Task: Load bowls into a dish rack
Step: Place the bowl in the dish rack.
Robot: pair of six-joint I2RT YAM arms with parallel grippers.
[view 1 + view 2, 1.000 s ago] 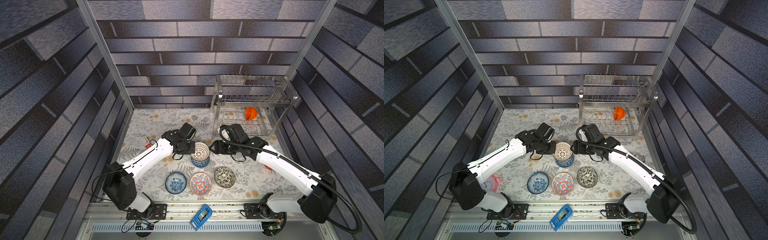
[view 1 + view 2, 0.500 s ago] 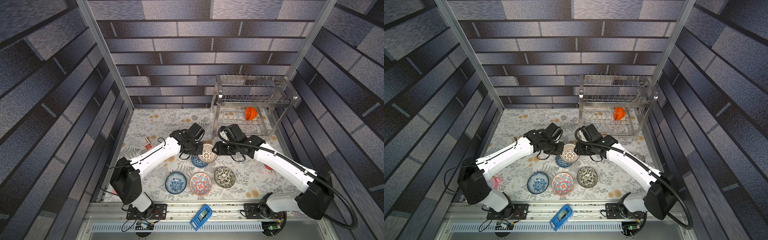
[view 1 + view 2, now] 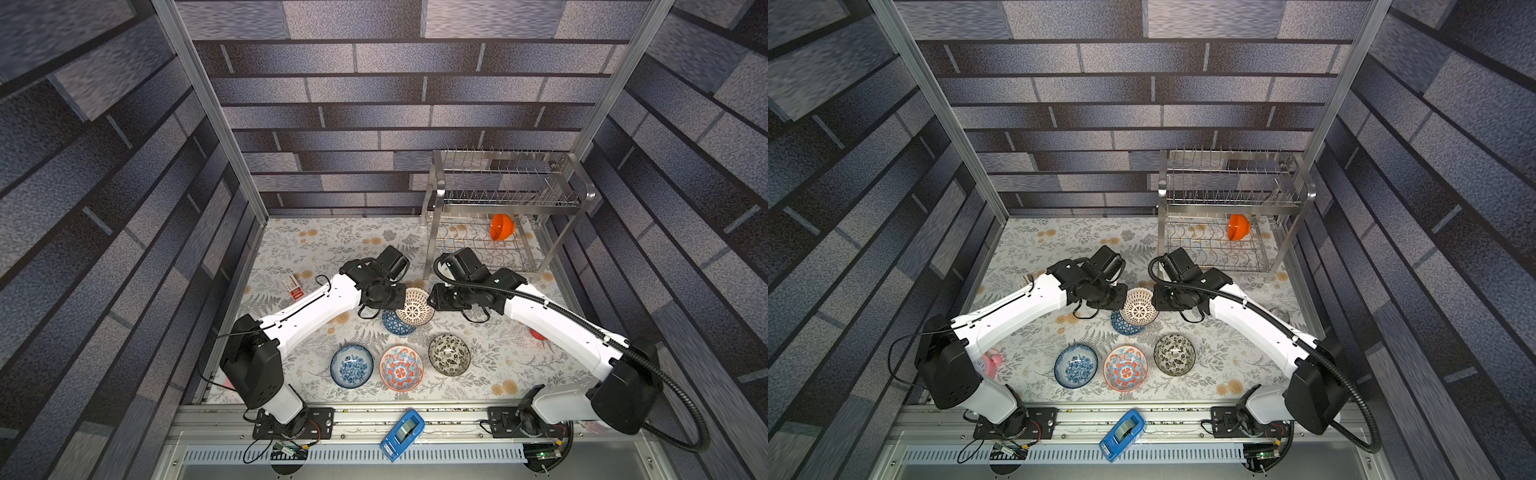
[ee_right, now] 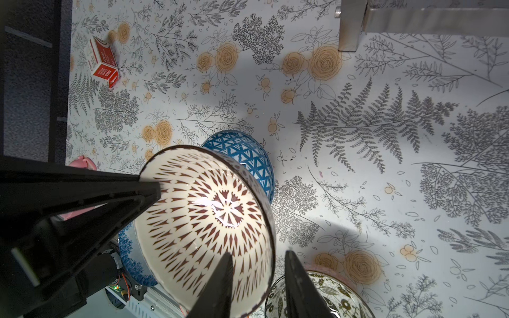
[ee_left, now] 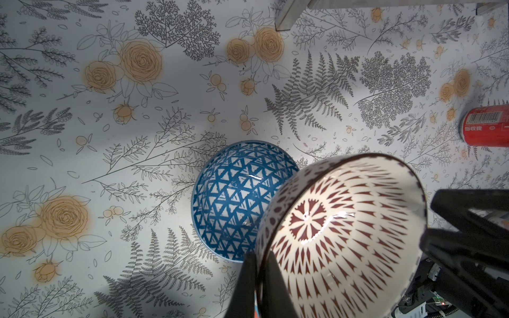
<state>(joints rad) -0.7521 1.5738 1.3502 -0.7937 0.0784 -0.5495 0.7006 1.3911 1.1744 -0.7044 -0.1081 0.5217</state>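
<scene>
My left claw clenches the lattice bowl by its rim. The right claw straddles the opposite rim, jaws loose. It looks stiff, glazed and slippery, so I'd pinch the rim only.

One bowl sits in the lower tier of the dish rack, back right; three bowls line up in front.

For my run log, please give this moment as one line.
left gripper: shut on lattice bowl; right gripper: open astride its rim; orange bowl: in dish rack
</scene>
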